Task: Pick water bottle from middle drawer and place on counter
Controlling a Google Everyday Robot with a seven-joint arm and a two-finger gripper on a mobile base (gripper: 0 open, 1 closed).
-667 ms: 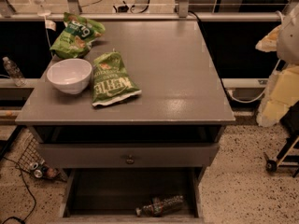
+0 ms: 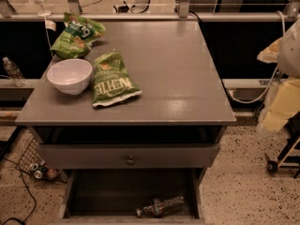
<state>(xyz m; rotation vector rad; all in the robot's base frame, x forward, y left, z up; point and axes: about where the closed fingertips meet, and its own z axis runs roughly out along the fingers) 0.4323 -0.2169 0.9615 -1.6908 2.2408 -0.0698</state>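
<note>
Camera view | desk (image 2: 183, 64) seen loaded at left | middle drawer (image 2: 117, 191) pulled open at bottom | pincer (image 2: 281, 104) at right edge beside desk, open | two chip bags (image 2: 112, 81) | white bowl (image 2: 69, 75) | water bottle (image 2: 161, 206) laid sideways on drawer floor, near front.

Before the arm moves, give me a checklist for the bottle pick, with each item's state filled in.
1. Middle drawer pulled open: ok.
2. Water bottle inside it, lying on its side near the front: ok.
3. Nothing lying on the bottle: ok.
4. Bare counter right of the chip bag: ok.
5. Gripper ready above the drawer: not yet. It is in view at the right edge, away from the drawer.
</note>
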